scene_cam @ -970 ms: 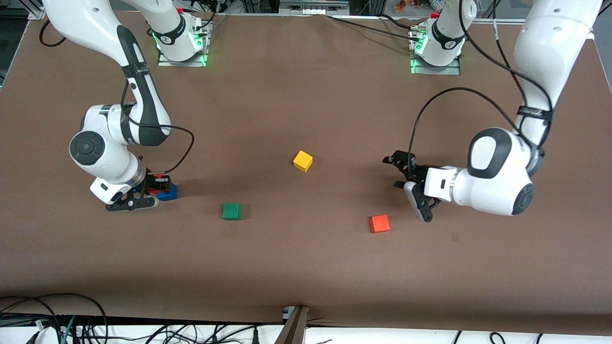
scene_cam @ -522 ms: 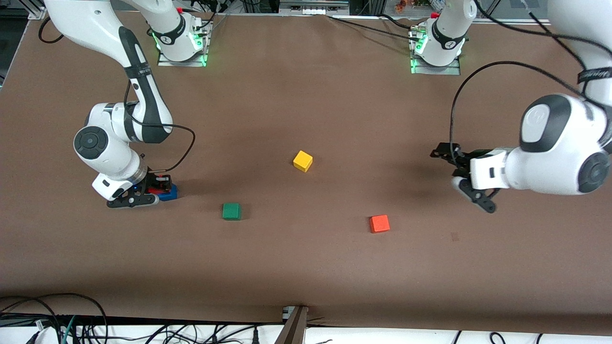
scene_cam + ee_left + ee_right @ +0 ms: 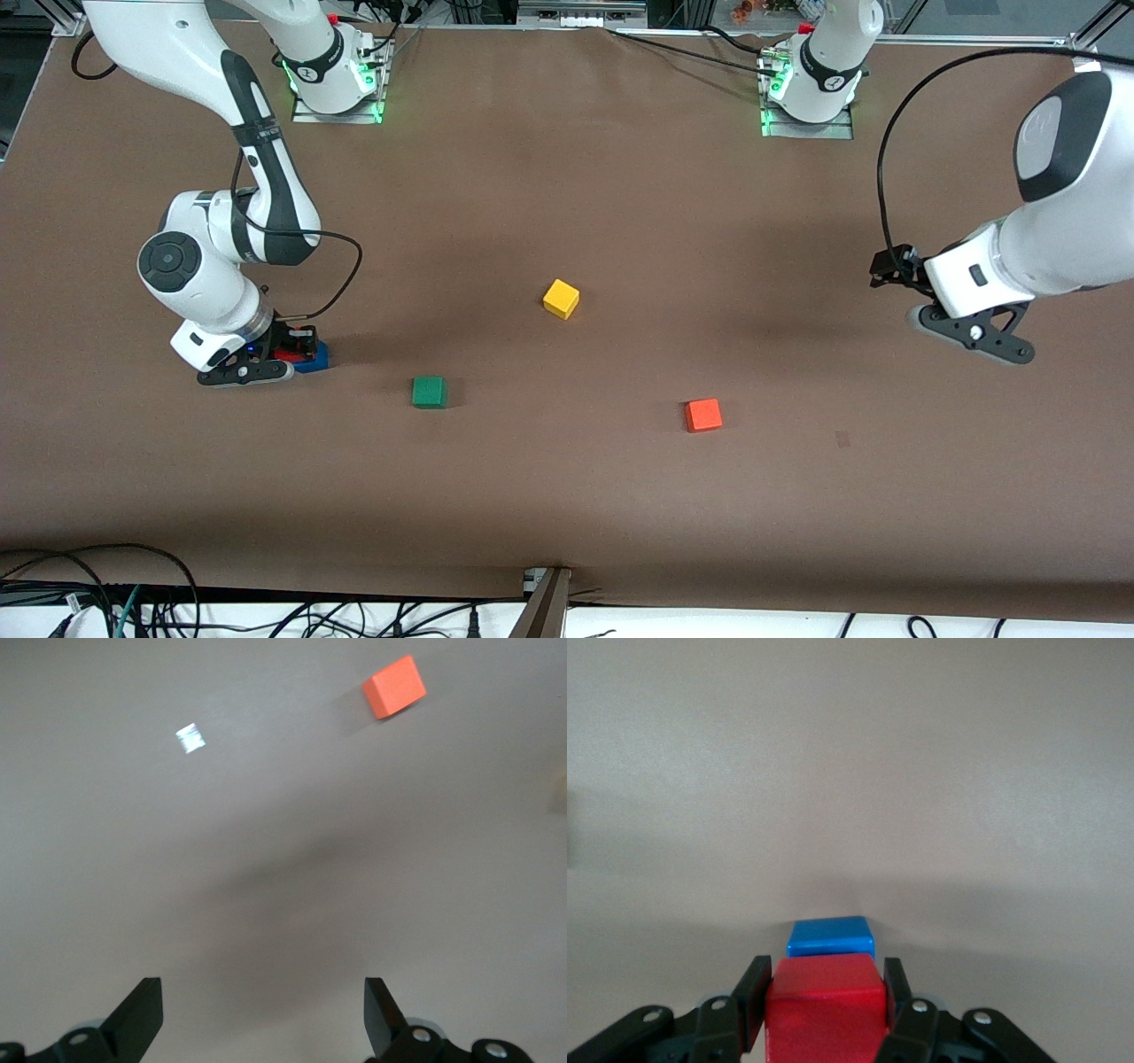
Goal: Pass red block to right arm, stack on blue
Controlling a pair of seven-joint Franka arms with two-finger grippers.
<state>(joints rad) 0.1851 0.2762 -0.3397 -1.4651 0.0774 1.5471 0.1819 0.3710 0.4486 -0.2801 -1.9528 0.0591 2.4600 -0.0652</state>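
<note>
My right gripper (image 3: 287,349) is low over the table toward the right arm's end, shut on the deep-red block (image 3: 284,354). In the right wrist view the fingers (image 3: 752,1001) press both sides of the red block (image 3: 826,1008). The blue cube (image 3: 831,936) lies on the table just past and below it, and shows in the front view (image 3: 314,358) too. I cannot tell whether the red block touches the blue cube. My left gripper (image 3: 971,331) is open and empty, up in the air over the left arm's end of the table; its own view shows it (image 3: 263,1023) over bare table.
A green cube (image 3: 429,392), a yellow cube (image 3: 561,299) and a lighter orange-red cube (image 3: 703,415) lie apart on the brown table. The orange-red cube (image 3: 394,687) shows in the left wrist view. Cables run along the table's near edge.
The left arm has swung away from the table's middle toward its own end and turned its gripper downward. The right gripper with the red block has barely moved at the blue cube.
</note>
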